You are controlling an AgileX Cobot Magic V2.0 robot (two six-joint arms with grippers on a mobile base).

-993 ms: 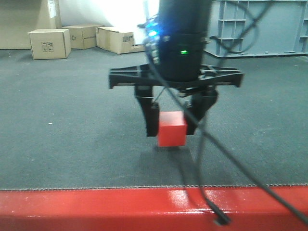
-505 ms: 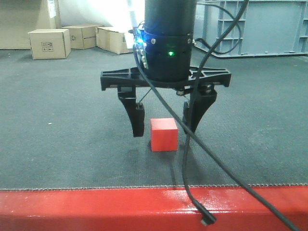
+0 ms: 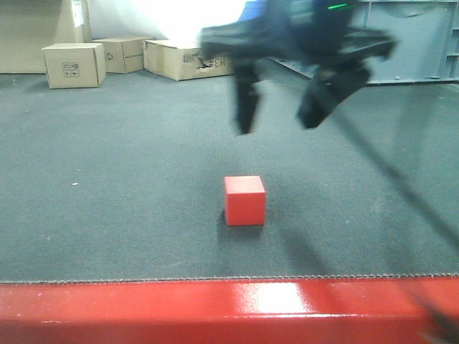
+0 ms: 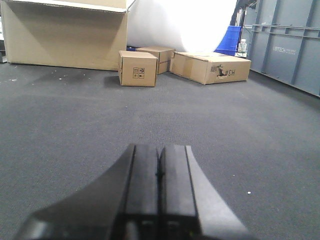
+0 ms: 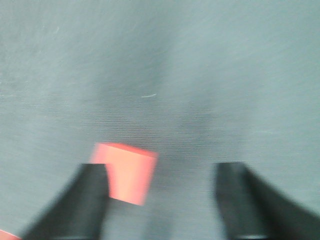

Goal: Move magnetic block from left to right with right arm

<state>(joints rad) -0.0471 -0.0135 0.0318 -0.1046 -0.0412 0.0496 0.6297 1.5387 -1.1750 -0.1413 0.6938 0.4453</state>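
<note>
Front view: block (image 3: 244, 200) sits alone on the grey carpet (image 3: 107, 201), right gripper (image 3: 283, 115) above it, jaws spread wide, empty (motion-blurred). Left wrist: left gripper (image 4: 160, 172) fingers pressed together, cardboard boxes (image 4: 137, 68) far behind. Right wrist: block (image 5: 127, 171) beside one finger (image 5: 85, 195), not gripped.

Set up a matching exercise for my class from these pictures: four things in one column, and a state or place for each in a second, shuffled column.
Column A
1. red block
2. right gripper
3. left gripper
4. cardboard boxes

Column B
a. shut, fingers pressed together
b. at the far edge of the carpet
c. resting free on the carpet
d. open, raised above the block

Pairs: 1-c, 2-d, 3-a, 4-b
</note>
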